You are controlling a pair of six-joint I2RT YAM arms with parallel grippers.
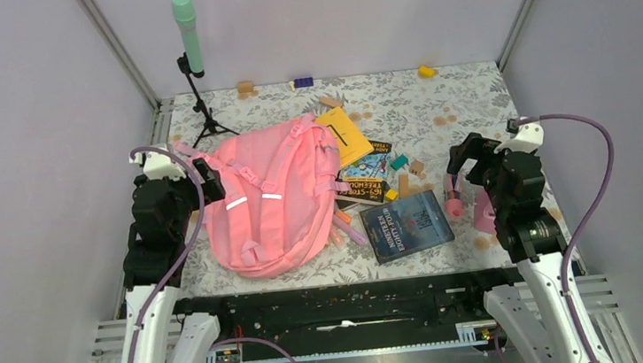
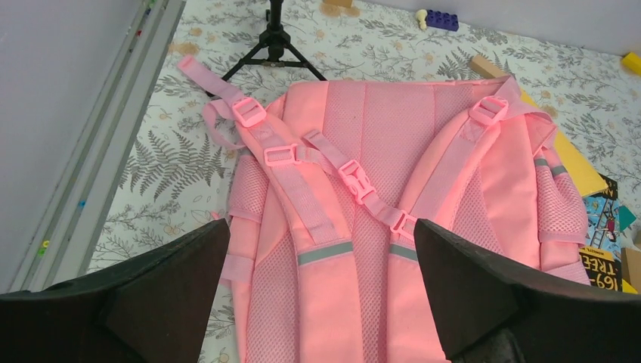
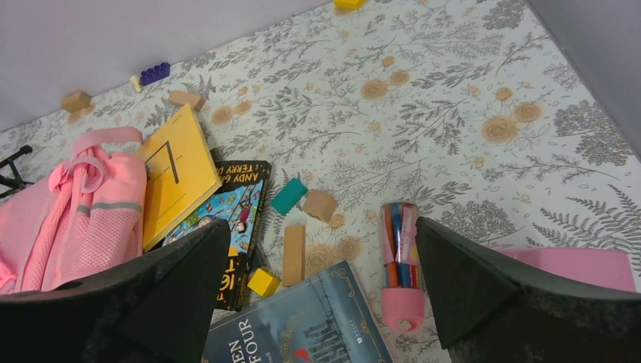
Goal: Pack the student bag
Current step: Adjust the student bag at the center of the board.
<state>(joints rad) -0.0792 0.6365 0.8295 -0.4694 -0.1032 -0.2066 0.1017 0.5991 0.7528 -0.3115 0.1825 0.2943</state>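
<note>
Both jaws gape empty while the soft pink student bag (image 1: 271,200) lies face down.

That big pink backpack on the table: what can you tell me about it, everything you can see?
The large soft pink fabric backpack lies flat on the floral-patterned table, back side up. Showing are two padded shoulder straps with pink plastic buckles, a chest strap joining them, a mesh back panel and pale grey reflective strips. One side lies against the edge of a thin yellow book. Its zips are hidden, so whether it is open cannot be told.
</note>
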